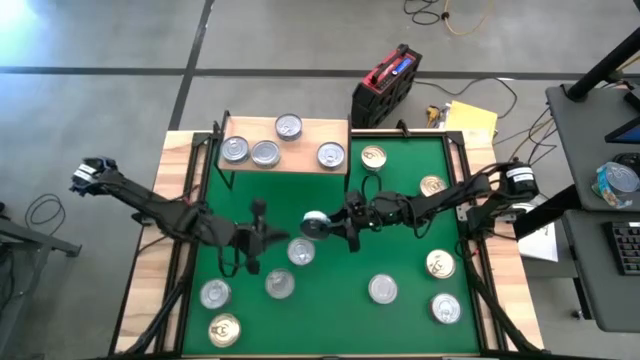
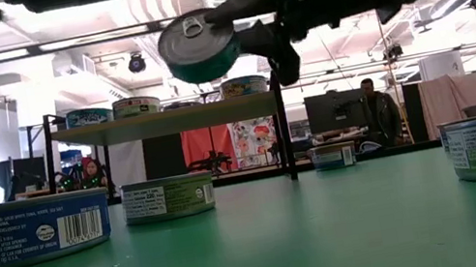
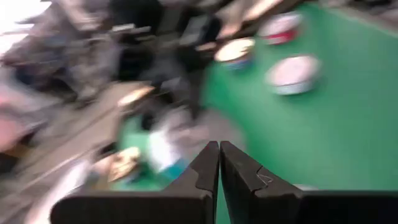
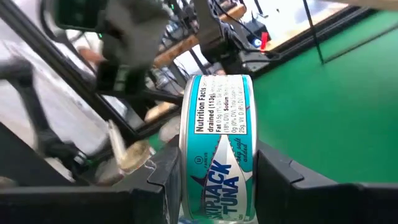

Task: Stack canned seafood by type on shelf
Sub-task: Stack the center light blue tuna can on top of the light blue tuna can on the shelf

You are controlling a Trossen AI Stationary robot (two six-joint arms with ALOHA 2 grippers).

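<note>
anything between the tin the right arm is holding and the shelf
Nothing visible. The right gripper holds the teal tin in the air, above the height of the shelf, with only open mat between them.

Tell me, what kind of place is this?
Likely a robotics lab or workshop: a green mat strewn with tins, cables on a concrete floor, and desks with screens behind.

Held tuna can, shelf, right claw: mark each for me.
Held tuna can [image 4: 217, 155]: right wrist view, on its teal label side.
Shelf [image 1: 305, 135]: high view, bare wood of the board.
Right claw [image 1: 322, 226]: high view, at the fingertips gripping the can.
</note>
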